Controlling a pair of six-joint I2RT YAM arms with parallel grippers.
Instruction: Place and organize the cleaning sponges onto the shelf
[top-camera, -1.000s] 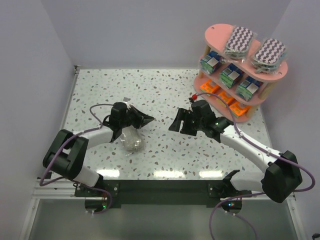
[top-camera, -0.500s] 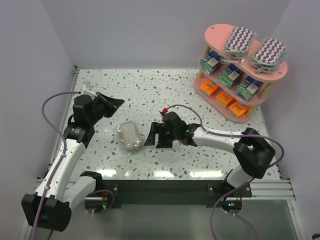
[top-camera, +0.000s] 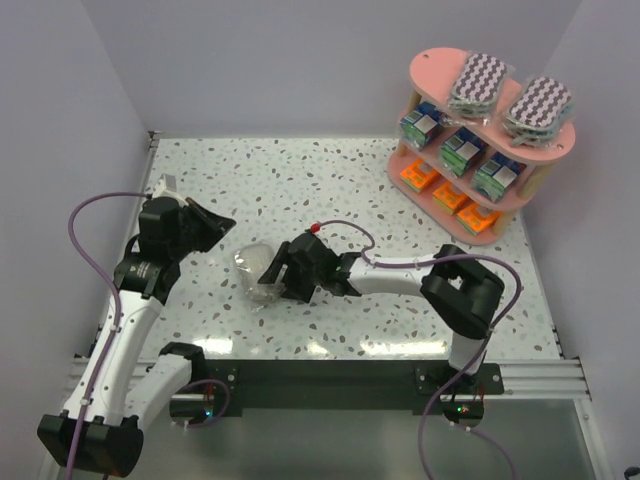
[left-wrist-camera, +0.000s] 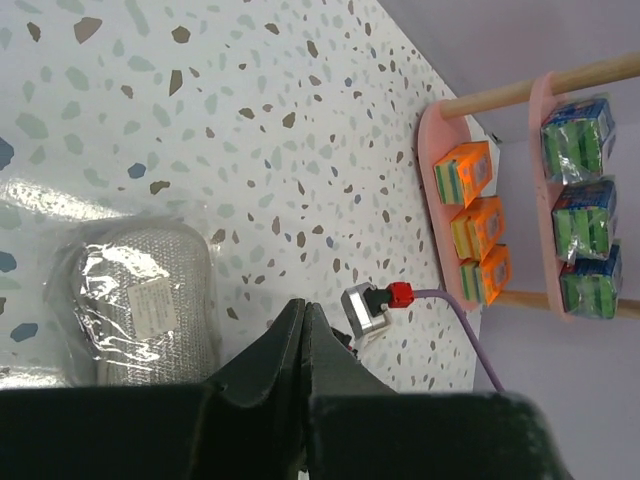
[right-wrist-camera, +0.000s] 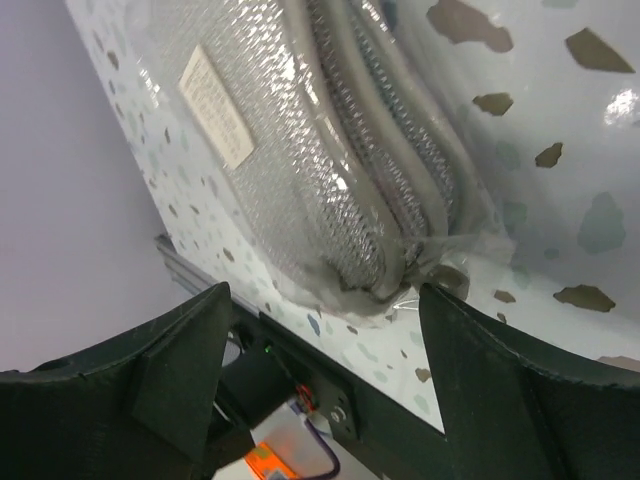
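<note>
A greyish oval sponge pack (top-camera: 250, 266) in clear wrap lies on the table, also in the left wrist view (left-wrist-camera: 140, 300) and the right wrist view (right-wrist-camera: 300, 150). My right gripper (top-camera: 272, 279) is open, its fingers either side of the pack's near end (right-wrist-camera: 325, 292) without closing on it. My left gripper (top-camera: 218, 221) is shut and empty, up and left of the pack (left-wrist-camera: 303, 306). The pink shelf (top-camera: 433, 66) at the far right holds two purple zigzag packs (top-camera: 478, 80) on top, three green-and-blue packs (top-camera: 460, 152) in the middle and three orange packs (top-camera: 445, 196) at the bottom.
White walls enclose the speckled table (top-camera: 300, 170) on three sides. A black rail (top-camera: 320, 375) with the arm bases runs along the near edge. The right arm's purple cable (top-camera: 345, 235) loops above its wrist. The shelf also shows in the left wrist view (left-wrist-camera: 440, 170).
My right gripper has swept left across the table to the grey pack and now straddles it. My left gripper has pulled back to the left, away from the pack.
</note>
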